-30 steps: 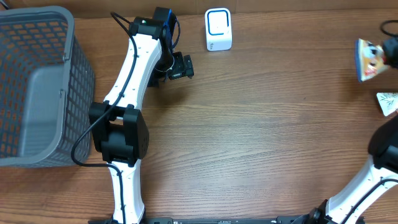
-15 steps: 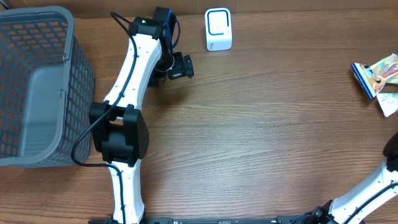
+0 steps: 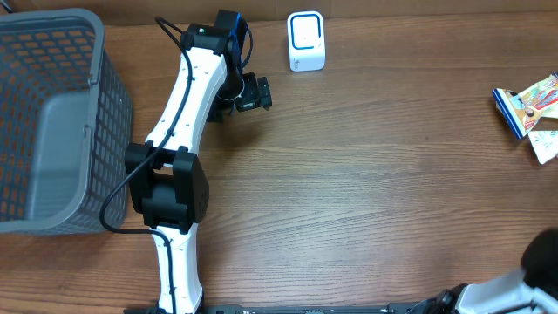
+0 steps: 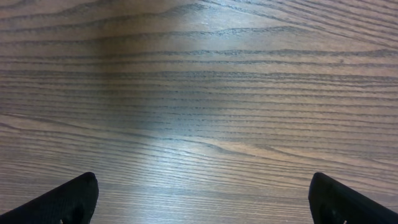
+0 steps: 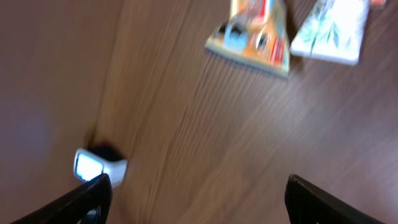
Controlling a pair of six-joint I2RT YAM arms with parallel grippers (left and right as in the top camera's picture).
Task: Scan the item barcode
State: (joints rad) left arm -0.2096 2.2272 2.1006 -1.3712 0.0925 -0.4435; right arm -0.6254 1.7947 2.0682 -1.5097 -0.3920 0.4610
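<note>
The item, a colourful packet, lies flat at the table's right edge with nothing holding it. The white barcode scanner stands at the back centre. My right gripper hangs open and empty above the table, well back from the packet; the overhead view catches only part of that arm, in the bottom right corner. My left gripper is open wide over bare wood, just left of the scanner.
A white packet lies beside the colourful one. A grey mesh basket stands at the far left. The left arm stretches from the front edge toward the back.
My right gripper has opened and let go of the colourful packet, which now lies on the table. The right arm has drawn back toward the front right corner. The left arm is still.
</note>
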